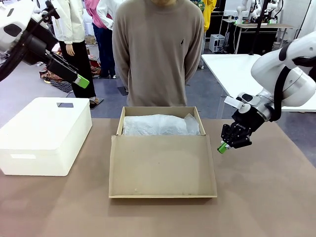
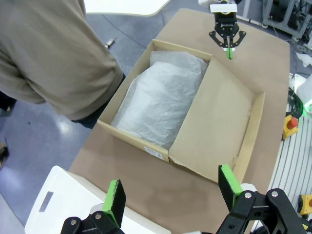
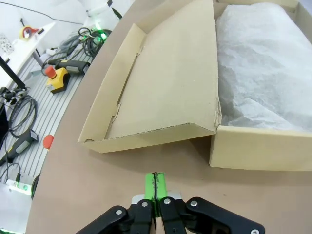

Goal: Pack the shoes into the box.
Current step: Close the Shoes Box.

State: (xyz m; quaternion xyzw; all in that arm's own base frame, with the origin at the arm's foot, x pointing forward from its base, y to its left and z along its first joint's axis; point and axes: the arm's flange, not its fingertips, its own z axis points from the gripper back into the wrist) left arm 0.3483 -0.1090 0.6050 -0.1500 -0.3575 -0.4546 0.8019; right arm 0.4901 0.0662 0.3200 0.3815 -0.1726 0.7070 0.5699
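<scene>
Closest is the lid [image 1: 163, 168] of the box [image 1: 120, 124], folded out toward the robot's side with its brown inside face up and its low side flaps standing along the edges. Behind the hinge, the box sits at the middle of the table [image 1: 266, 197], open at the top, its long sides running across the front view. Crumpled white tissue [image 1: 160, 125] fills it from wall to wall and rises about to the rim; what lies under the paper cannot be told. The right gripper [image 1: 223, 147] hangs low over the bare table just beside the box's right end, near where lid and box meet. Its green pads are pressed together with nothing between them. In the right wrist view the right gripper [image 3: 155, 187] points at that corner, apart from the cardboard. The left gripper [image 1: 82, 81] is raised high at the left, over the far edge of the white box [image 1: 44, 138], which stands left of the box and apart from it. In the left wrist view the left gripper [image 2: 171, 191] has its jaws spread wide, holding nothing, and looks down on box and lid. A person [image 1: 157, 59] in a beige sweater stands at the far side, right behind the box
</scene>
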